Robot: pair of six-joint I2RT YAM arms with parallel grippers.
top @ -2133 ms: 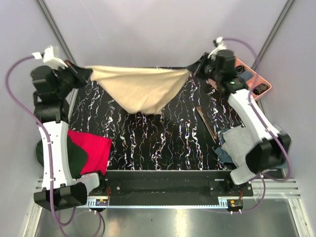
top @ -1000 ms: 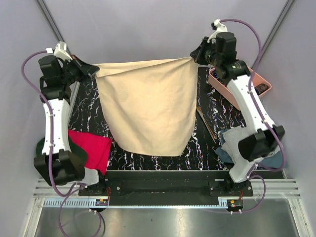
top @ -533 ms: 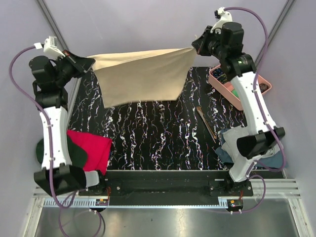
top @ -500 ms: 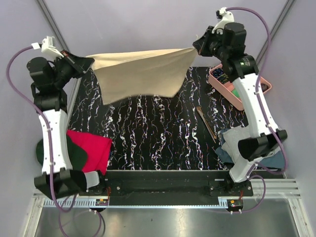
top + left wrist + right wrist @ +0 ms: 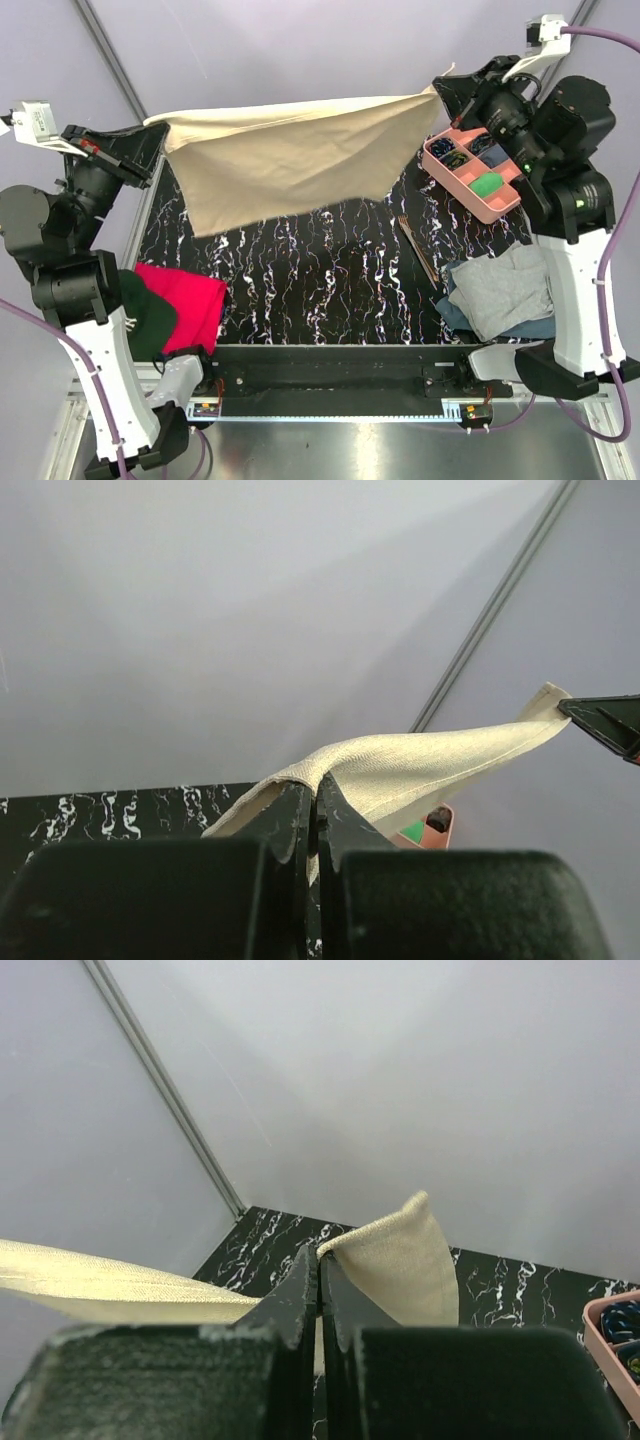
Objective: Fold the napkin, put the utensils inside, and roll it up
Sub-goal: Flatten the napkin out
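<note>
Held aloft over the black marbled bench [image 5: 330, 290], the napkin [image 5: 290, 160] hangs spread between two arms, clear of the utensils [image 5: 418, 250], which lie on the bench to its right. The left jaws and the right jaws are each clamped shut on one upper corner, as both wrist views confirm.

The cloth looks ready to be laid flat for folding. This would go best with the top edge kept taut and level, the loose hem set down first, and the rest drawn out smooth behind it, landing short of the utensils and the pink tray [image 5: 470, 175].

Whether the hem touches the bench cannot be told from above. The napkin hides the bench behind it. How many utensils there are is hard to make out. The jaws cover how much fabric each pinch holds.
</note>
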